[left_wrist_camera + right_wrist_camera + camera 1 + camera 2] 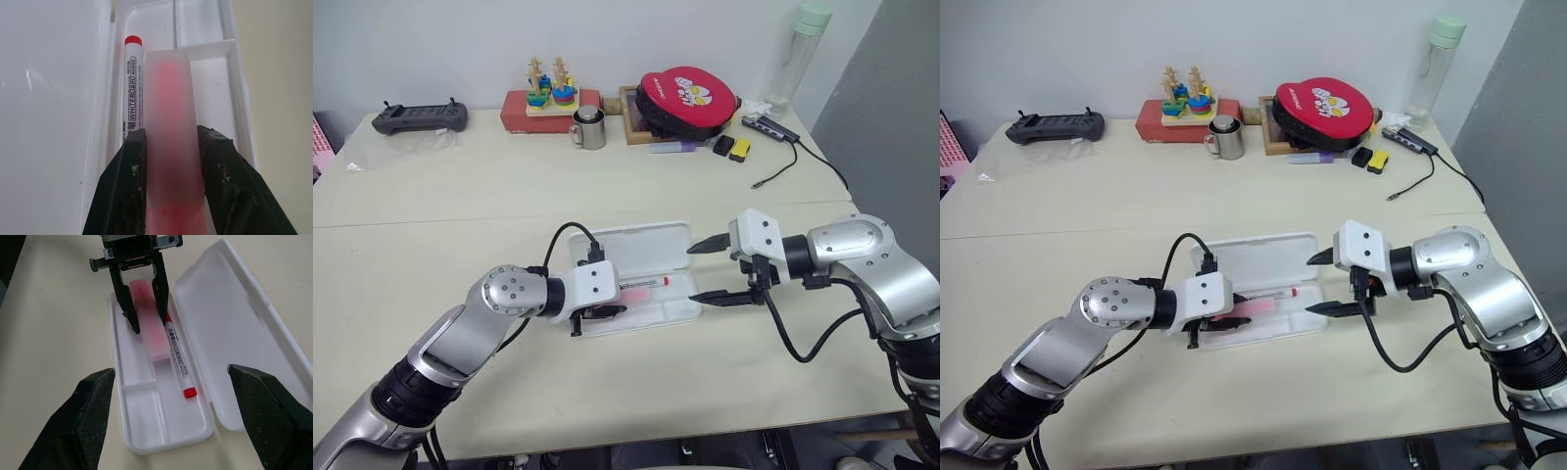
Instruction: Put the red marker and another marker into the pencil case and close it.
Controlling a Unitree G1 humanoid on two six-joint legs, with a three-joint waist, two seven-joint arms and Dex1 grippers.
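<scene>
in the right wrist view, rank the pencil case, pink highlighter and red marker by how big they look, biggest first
1. pencil case, by far the largest
2. red marker, longest visible, though slim
3. pink highlighter, wider but shorter, partly hidden by the left gripper holding it; these two are close

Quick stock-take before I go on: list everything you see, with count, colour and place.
pencil case: 1, white, open, front table centre
red marker: 1, white barrel with red cap, lying in the case tray
pink highlighter: 1, pink, over the tray beside the red marker, gripped
controller: 1, dark grey, far left
stacking toy: 1, multicoloured on red base, far centre
metal mug: 1, silver, before the toy
round pouch: 1, red and black, far right
bottle: 1, clear with green cap, far right corner
left pincer: shut on the highlighter
right pincer: open, at the case's right end
</scene>
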